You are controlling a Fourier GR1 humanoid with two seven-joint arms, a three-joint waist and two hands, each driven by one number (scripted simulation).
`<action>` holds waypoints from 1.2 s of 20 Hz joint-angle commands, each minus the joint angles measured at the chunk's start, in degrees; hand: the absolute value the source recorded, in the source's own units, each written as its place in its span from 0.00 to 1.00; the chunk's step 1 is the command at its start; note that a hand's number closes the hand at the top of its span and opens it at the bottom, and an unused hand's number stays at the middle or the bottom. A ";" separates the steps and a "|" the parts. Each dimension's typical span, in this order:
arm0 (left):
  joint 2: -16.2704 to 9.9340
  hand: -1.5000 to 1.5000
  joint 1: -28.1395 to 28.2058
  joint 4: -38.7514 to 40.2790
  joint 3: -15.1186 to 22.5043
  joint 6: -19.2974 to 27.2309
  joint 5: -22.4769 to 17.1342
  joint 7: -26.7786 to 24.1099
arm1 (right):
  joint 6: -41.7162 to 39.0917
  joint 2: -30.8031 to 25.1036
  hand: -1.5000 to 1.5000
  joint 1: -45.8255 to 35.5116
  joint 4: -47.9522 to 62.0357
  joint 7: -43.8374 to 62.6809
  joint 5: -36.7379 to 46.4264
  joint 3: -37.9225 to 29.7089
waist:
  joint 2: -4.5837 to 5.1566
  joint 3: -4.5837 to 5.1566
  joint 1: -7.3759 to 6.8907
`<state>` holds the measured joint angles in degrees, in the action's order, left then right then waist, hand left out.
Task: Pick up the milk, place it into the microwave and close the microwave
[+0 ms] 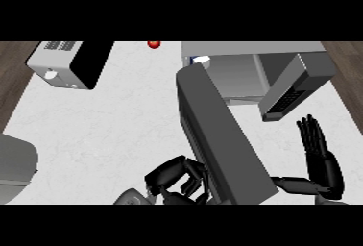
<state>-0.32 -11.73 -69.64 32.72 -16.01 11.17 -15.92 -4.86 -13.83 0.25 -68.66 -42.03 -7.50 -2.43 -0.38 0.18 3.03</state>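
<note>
**A:** What do we see from above?

**B:** We look steeply down at a white counter (106, 129) with dark wood floor along both sides. At the top right sits a grey microwave (248, 53), its door (294, 89) swung open toward us, the dark keypad panel on the right.

**A:** Where is the milk?

**B:** We can make out only a small white and blue corner, which we take to be the milk (201, 60), at the left edge of the microwave's opening. The grey open door crosses in front of it, running from the lower middle of the view up to that spot. Whether the carton stands inside the cavity or just at its mouth, we cannot tell.

**A:** And the hands?

**B:** The right hand (320, 158) shows at the lower right, below the keypad panel. Its fingers are straight and point upward, thumb out to the left; it holds nothing and touches nothing.

**A:** The left one?

**B:** The left hand (175, 178) is at the lower middle, just left of the open door. Its black fingers are curled inward, and we see nothing inside them.

**A:** Anything else on the counter?

**B:** A white and black toaster oven (71, 62) sits tilted at the top left, a small red object (154, 44) lies at the far edge, and a grey shape (16, 163) is cut off at the left edge.
</note>
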 commanded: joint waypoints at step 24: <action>0.28 1.00 -25.24 9.65 23.58 44.94 -35.58 -3.10 | -18.17 -11.82 0.00 7.34 -32.39 17.32 -16.69 0.26 | 2.14 0.21 9.10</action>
<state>-0.61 -33.66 -60.84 56.17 25.98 -21.46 -18.03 -20.77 -24.08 7.90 -99.20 -26.15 -22.42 -2.42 1.40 0.34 10.15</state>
